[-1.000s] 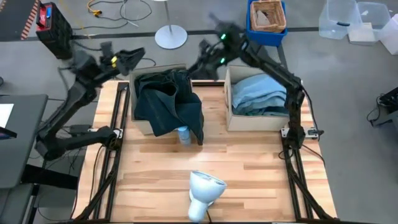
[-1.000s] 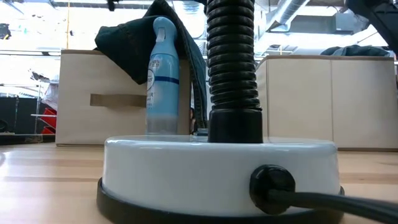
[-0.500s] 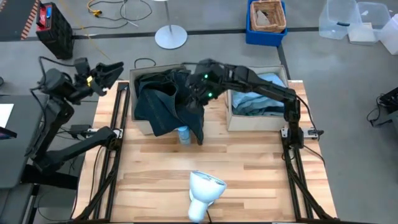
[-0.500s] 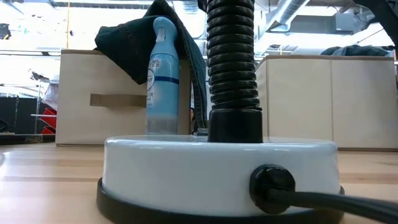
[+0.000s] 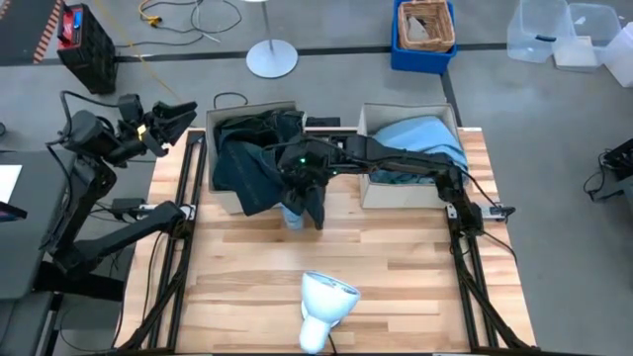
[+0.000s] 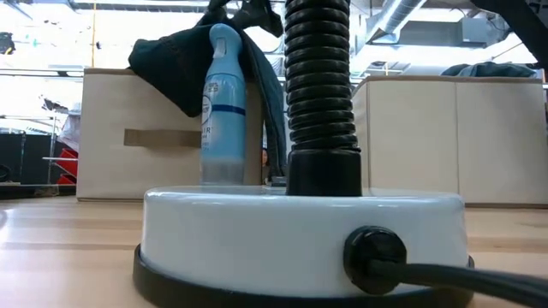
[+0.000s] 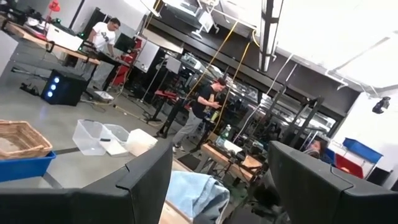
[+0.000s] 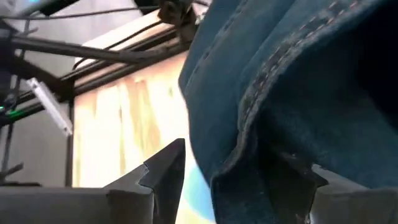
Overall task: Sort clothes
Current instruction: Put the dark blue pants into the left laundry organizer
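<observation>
The dark teal-black denim garment [image 5: 259,163] lies heaped over the left beige fabric box [image 5: 226,197], in the upper middle of the high view. One long flap hangs down the box front toward the wooden desk [image 5: 326,242], just beside the small blue spray bottle [image 5: 291,214].

The right hand [image 5: 297,168] is right at this garment. Its arm reaches flat across from the right side of the frame, over the gap between the two boxes. In the right wrist view the fingers [image 8: 165,171] stand apart, with a thick seam of the cloth lying between them. They are not closed on it yet. So the cloth is straight in front of this hand, and its hanging flap runs down toward the desk.

The soft light blue garment [image 5: 415,138] sits in the right beige fabric box [image 5: 396,190].

The left hand [image 5: 173,117] waits far off at the upper left, beyond the desk edge, fingers apart and holding nothing.
</observation>
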`<action>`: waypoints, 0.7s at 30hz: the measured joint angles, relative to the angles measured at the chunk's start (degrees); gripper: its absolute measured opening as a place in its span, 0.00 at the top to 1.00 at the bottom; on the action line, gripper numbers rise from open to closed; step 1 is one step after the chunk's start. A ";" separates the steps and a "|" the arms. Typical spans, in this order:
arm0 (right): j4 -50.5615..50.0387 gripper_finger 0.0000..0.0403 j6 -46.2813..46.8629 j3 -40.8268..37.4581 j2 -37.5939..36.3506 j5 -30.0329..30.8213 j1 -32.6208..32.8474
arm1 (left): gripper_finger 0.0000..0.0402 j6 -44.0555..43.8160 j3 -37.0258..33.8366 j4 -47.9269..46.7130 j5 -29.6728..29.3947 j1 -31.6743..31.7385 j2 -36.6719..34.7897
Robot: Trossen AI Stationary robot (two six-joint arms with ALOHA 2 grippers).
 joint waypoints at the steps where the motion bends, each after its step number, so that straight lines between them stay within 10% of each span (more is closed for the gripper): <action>1: 1.07 0.46 0.02 0.09 0.39 0.91 -0.17 | 0.36 0.10 0.00 -0.20 0.00 0.00 0.00; 12: 8.09 0.94 -0.37 0.44 1.36 2.14 -1.15 | 0.36 1.08 0.00 -3.09 0.11 0.00 0.02; 21: 21.51 0.99 -2.95 1.35 -0.25 2.10 -4.44 | 0.36 1.78 0.00 -3.07 0.09 0.00 0.02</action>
